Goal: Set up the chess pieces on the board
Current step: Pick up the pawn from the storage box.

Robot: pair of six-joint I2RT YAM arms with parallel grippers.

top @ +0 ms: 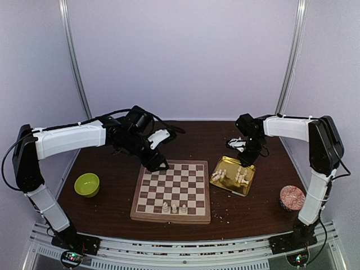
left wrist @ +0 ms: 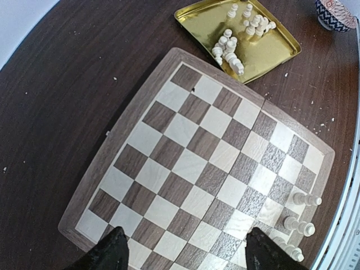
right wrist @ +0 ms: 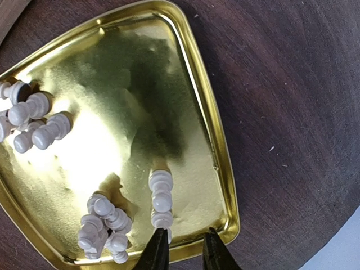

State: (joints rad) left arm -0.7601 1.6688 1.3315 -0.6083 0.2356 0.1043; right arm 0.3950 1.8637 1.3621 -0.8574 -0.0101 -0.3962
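Observation:
The board [top: 174,185] lies at the middle of the table with three cream chess pieces [top: 174,208] standing along its near edge. In the left wrist view these three pieces [left wrist: 306,198] stand at the lower right of the board [left wrist: 197,163]. My left gripper [top: 156,164] hovers over the board's far left corner, open and empty [left wrist: 188,253]. The other chess pieces [right wrist: 107,228] lie in heaps in the gold tray [right wrist: 222,152]. My right gripper [right wrist: 187,239] is low over the tray's rim, with a narrow empty gap between its jaws. One lying piece [right wrist: 161,197] is below its left fingertip.
The gold tray [top: 230,166] sits right of the board. A green bowl [top: 87,184] stands at the left and a patterned bowl [top: 292,198] at the right near the right arm's base. Small crumbs dot the dark tabletop.

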